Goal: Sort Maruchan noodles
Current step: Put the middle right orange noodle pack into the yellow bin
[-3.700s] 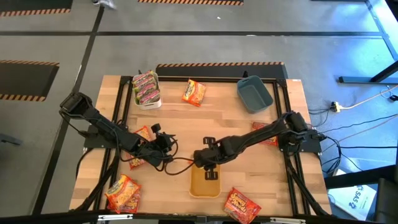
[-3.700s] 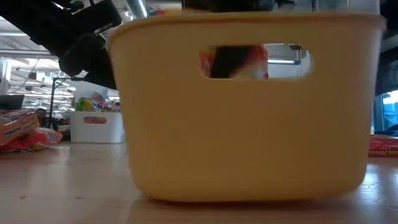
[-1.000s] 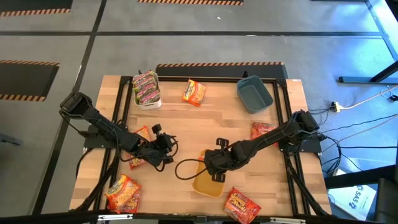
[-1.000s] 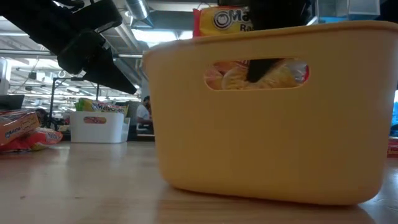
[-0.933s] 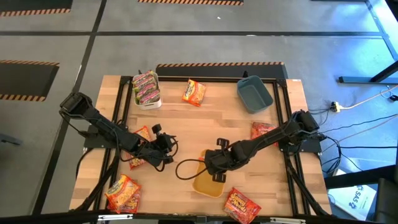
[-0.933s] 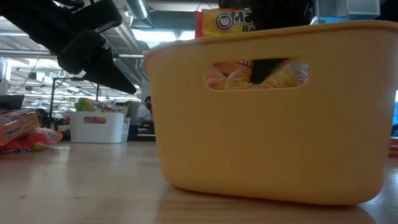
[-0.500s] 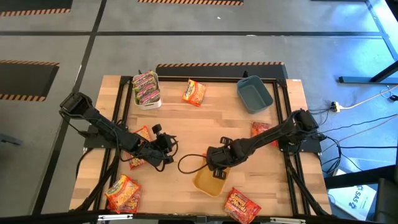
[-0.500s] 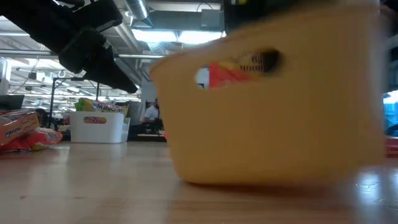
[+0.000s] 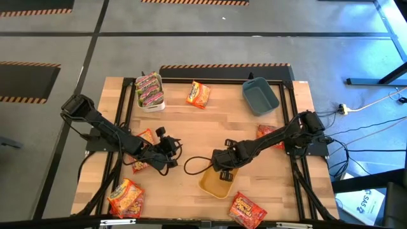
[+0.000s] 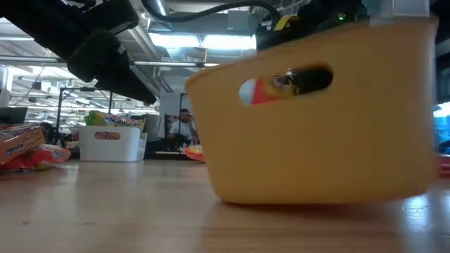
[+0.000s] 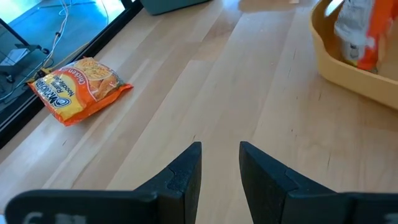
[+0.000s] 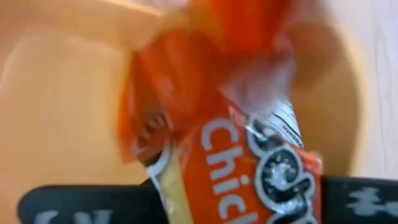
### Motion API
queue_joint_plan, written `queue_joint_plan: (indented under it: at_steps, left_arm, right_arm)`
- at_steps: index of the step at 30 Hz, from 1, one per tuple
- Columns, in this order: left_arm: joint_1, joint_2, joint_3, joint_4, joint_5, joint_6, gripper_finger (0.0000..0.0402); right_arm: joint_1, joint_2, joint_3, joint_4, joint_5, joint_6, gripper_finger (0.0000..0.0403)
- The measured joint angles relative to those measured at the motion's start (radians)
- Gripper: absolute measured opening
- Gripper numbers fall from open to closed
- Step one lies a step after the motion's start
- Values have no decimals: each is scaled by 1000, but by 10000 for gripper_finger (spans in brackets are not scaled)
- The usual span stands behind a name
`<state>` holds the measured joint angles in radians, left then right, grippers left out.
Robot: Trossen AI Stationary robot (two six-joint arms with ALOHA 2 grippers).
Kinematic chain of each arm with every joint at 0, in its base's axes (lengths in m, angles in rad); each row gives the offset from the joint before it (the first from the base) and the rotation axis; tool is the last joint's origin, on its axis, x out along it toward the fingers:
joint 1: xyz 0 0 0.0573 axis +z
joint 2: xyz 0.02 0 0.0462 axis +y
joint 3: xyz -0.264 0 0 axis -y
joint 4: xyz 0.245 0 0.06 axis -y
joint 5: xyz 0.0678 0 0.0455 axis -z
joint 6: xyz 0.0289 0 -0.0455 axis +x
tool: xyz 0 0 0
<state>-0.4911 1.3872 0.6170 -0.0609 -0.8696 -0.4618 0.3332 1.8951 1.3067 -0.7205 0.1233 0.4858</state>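
My right gripper (image 9: 223, 169) reaches down into the yellow bin (image 9: 208, 186), shut on an orange-yellow Maruchan noodle packet (image 12: 249, 143). Through the bin's handle slot in the low view, the packet (image 10: 256, 91) shows beside a dark finger (image 10: 309, 79). My left gripper (image 11: 220, 163) hovers open over bare table left of the bin, with nothing between its fingers. Loose packets lie flat on the table: an orange one (image 9: 198, 94) at the far edge, another (image 9: 141, 159) under the left arm, one (image 9: 125, 197) at the near left, and red ones (image 9: 267, 133) (image 9: 247, 210). My right gripper holds the orange-yellow packet (image 12: 205, 124) from above, pointing steeply down into the yellow bin. The packet fills the wrist view and shows between the fingers at the bottom. It sits below the bin's rim; whether it touches the bin's floor I cannot tell.
A white bin (image 9: 151, 102) with green-pink packets stands at the far left, and a blue bin (image 9: 259, 97) at the far right. Bare wood lies between the two arms and across the table's middle. A cable loop (image 9: 194, 166) lies left of the yellow bin.
My right gripper has gone down into the yellow bin with the packet, which stood above the rim and now sits below it. The bin has slid a little toward the table's right edge and turned on the table.
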Motion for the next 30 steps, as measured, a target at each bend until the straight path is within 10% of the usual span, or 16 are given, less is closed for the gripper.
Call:
queue_joint_plan:
  at_steps: [15,30]
  left_arm:
    - [12,0,0,40,0,1,101]
    - [92,0,0,271,160,148,130]
  right_arm:
    - [-1,4,0,242,78,-483,73]
    - [116,-121,140,-73,104,-329,73]
